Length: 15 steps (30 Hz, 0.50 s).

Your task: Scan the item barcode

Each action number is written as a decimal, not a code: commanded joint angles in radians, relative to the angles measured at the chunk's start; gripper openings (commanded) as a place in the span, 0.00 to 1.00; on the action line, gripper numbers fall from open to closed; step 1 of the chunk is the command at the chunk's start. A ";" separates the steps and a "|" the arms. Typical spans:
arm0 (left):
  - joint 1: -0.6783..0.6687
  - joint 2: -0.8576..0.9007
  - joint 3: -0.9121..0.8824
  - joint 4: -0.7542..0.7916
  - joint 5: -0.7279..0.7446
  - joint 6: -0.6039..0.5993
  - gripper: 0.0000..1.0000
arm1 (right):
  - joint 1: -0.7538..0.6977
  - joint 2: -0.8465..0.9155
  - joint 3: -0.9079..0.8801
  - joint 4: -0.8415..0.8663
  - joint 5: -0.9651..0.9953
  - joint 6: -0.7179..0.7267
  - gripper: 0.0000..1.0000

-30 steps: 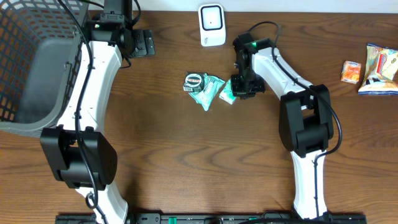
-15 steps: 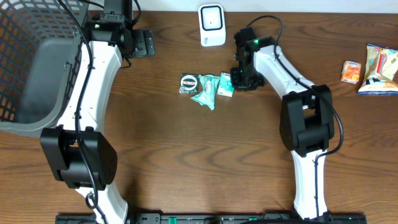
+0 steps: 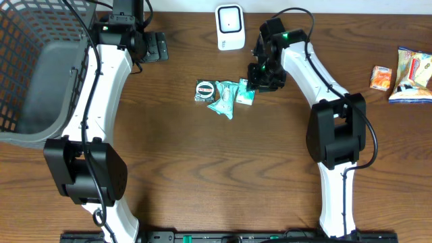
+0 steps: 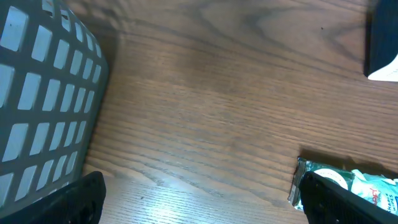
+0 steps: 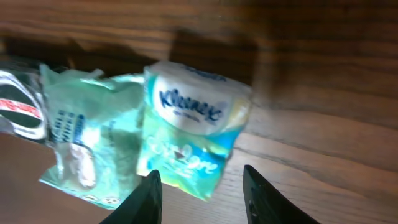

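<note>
The item nearest my right gripper (image 3: 259, 79) is a small Kleenex tissue pack (image 3: 244, 93), lying flat on the table just below the white scanner (image 3: 230, 27). In the right wrist view the tissue pack (image 5: 193, 130) lies ahead of my right gripper (image 5: 202, 196), whose jaws stand apart and touch nothing; only the pack's lower edge reaches between the fingertips. Left of it lie a crumpled green packet (image 3: 223, 100) and a dark round-labelled packet (image 3: 205, 90). My left gripper (image 3: 156, 47) rests open at the back left, with bare wood between its fingers (image 4: 68, 199).
A grey mesh basket (image 3: 27, 67) fills the far left, and its wall (image 4: 43, 93) shows in the left wrist view. Snack bags (image 3: 412, 74) and a small orange packet (image 3: 382, 77) lie at the right edge. The dark packet (image 4: 323, 180) shows by the left gripper's right finger.
My right gripper rose, opened partway and drew back toward the scanner. The packets shifted left. The left arm has not moved.
</note>
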<state>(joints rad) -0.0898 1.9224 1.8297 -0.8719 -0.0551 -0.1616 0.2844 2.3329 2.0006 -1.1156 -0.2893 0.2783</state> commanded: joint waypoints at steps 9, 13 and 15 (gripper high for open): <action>0.000 -0.021 0.012 -0.003 -0.009 -0.016 0.98 | 0.037 0.013 -0.056 0.080 0.057 0.092 0.44; 0.000 -0.021 0.012 -0.003 -0.010 -0.016 0.98 | 0.037 0.013 -0.105 0.111 0.073 0.093 0.45; 0.000 -0.021 0.012 -0.003 -0.009 -0.016 0.98 | 0.037 0.013 -0.129 0.134 0.074 0.092 0.45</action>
<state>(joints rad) -0.0898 1.9224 1.8297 -0.8719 -0.0551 -0.1616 0.3191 2.3329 1.9091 -1.0012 -0.2451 0.3531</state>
